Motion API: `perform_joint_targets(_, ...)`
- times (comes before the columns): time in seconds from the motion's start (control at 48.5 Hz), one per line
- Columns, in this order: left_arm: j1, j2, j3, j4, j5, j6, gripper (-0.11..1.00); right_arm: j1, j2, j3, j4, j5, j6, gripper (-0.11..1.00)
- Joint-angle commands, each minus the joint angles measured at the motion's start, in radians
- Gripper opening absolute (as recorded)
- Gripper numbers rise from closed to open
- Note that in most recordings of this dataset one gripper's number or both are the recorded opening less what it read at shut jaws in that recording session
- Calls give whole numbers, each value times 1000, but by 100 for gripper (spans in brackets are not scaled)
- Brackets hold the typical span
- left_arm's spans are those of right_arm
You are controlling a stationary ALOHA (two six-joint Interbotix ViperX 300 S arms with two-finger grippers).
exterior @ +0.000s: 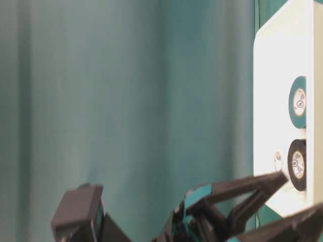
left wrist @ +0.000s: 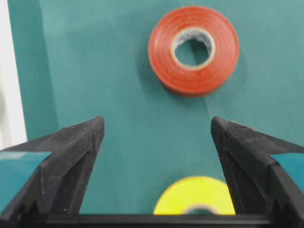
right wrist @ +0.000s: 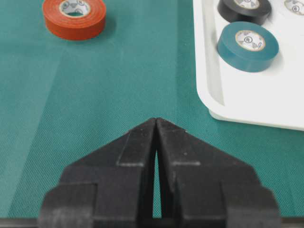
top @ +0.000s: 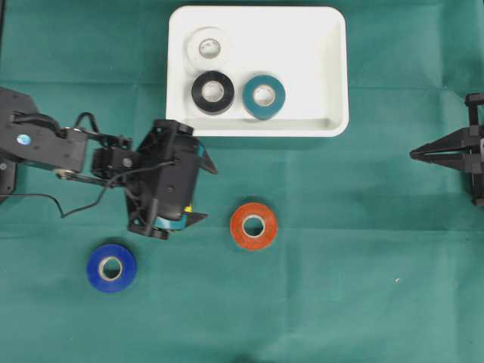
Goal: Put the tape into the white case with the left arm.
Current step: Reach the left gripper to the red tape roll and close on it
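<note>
The white case (top: 333, 76) stands at the back and holds a white (top: 208, 48), a black (top: 212, 91) and a teal tape roll (top: 264, 96). My left gripper (top: 209, 193), with teal bands, is open and empty just below the case's front left corner. In the left wrist view its jaws (left wrist: 156, 123) stand wide apart over the cloth, with a yellow tape roll (left wrist: 194, 195) lying between them near their base. An orange tape roll (top: 254, 226) lies just beyond the fingertips and also shows in the left wrist view (left wrist: 193, 50). My right gripper (top: 414, 154) is shut and empty at the far right.
A blue tape roll (top: 111, 267) lies on the green cloth at the front left. The left arm's cable (top: 76, 204) loops over the cloth. In the right wrist view (right wrist: 156, 121) the case's rim (right wrist: 209, 85) is ahead on the right.
</note>
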Motion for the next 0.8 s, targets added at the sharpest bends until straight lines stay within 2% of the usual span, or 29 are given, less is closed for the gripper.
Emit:
perform_joint_targets(0.0, -3, 15, -51, -2, -5, -2, 91, 0, 6, -9, 0, -9, 0, -9)
perform_joint_targets(0.165, -3, 72, -104, -2, -2, -8, 91, 0, 6, -9, 0, -9, 0, -9)
perform_joint_targets(0.494, -8, 196, -204, -2, 0, -110, 91, 0, 6, -8, 0, -11, 0, -9)
perform_joint_targets(0.783, -18, 261, -264, -2, 29, -115, 91, 0, 6, -8, 0, -12, 0, -9)
